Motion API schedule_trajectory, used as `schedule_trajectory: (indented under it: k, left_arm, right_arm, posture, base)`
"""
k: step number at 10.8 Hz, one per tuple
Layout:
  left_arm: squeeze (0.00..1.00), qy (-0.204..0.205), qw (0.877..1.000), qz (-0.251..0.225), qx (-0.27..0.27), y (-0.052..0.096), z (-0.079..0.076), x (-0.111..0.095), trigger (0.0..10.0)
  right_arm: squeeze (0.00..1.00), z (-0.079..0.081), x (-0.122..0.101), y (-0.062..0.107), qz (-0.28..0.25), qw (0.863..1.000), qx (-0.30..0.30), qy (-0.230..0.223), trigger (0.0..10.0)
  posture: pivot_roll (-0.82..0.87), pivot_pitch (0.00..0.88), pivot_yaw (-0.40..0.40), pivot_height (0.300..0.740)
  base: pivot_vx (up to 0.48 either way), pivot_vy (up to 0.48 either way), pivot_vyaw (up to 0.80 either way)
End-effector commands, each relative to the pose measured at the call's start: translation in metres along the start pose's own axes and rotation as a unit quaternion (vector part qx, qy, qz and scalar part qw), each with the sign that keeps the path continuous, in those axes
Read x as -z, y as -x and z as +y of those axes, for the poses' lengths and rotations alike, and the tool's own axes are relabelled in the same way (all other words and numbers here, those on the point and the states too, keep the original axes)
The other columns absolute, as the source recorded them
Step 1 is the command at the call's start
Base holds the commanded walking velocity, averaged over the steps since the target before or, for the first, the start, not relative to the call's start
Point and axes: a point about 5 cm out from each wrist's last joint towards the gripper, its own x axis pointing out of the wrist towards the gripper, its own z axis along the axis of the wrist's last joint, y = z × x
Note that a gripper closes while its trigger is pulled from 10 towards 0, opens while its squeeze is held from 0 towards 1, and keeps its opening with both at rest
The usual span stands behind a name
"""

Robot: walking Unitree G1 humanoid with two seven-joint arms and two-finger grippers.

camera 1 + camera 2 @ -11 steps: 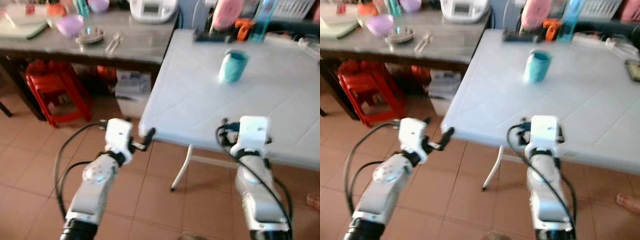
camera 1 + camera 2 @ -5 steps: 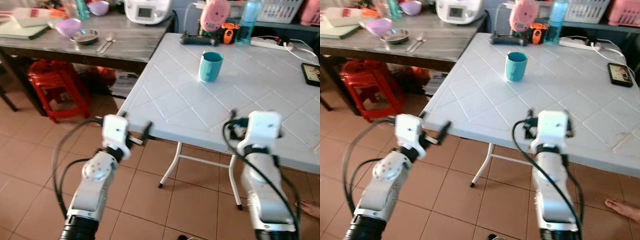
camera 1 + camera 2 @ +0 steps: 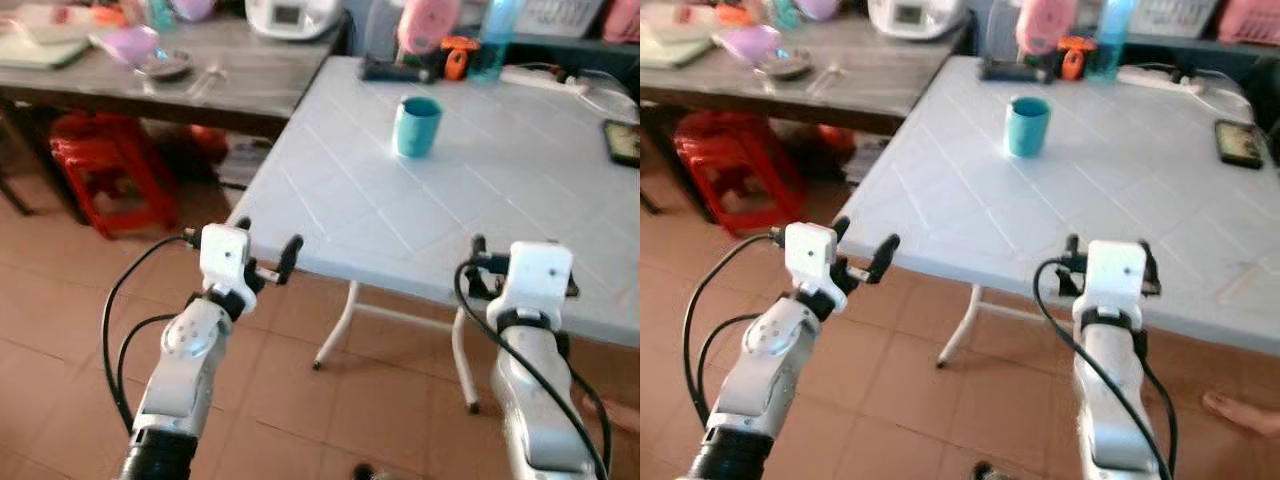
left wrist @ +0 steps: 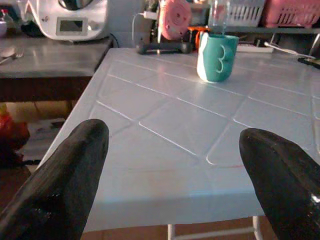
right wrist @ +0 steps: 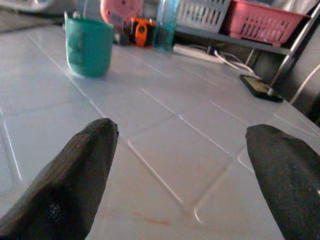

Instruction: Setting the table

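White table (image 3: pixel 470 200) carries upright teal mug (image 3: pixel 416 126), long axis vertical, at 12 o'clock beyond left gripper (image 3: pixel 264 248) and right gripper (image 3: pixel 1108 262), both spread wide, empty.

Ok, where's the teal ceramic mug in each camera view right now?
Left eye: teal ceramic mug upper centre, on the white plastic table.
Right eye: upper centre.
Left wrist: upper right of centre.
Right wrist: upper left.
Shared landmark: pink round fan behind it.
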Motion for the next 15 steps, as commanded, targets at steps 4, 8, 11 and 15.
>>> schedule_trajectory:
  k: [4,8,11,15]
  left_arm:
    - [0.00,0.009,1.000,-0.005,0.018,-0.001,-0.005,-0.004,10.0]
    - [0.00,0.013,1.000,-0.005,0.022,-0.002,-0.006,-0.004,10.0]
    - [0.00,0.028,0.999,0.008,0.036,0.000,-0.011,0.000,10.0]
    - [0.00,0.016,0.997,0.011,0.073,0.004,-0.017,0.002,10.0]
  right_arm:
    - [0.00,-0.001,-0.007,-0.003,-0.010,1.000,-0.002,0.003,10.0]
    - [0.00,0.005,-0.010,-0.003,-0.016,1.000,-0.025,0.006,10.0]
    - [0.00,0.006,-0.009,-0.004,-0.012,1.000,-0.025,0.005,10.0]
    - [0.00,0.011,-0.007,-0.002,-0.009,0.999,-0.030,0.009,10.0]
  posture:
    - [-0.05,0.121,0.027,0.740]
    - [-0.05,0.122,0.028,0.740]
    - [-0.05,0.122,0.028,0.740]
    - [-0.05,0.122,0.028,0.740]
  base:
    - [0.461,0.000,-0.11]
    - [0.480,0.000,0.14]
    - [0.000,0.000,0.00]
    - [0.000,0.000,0.00]
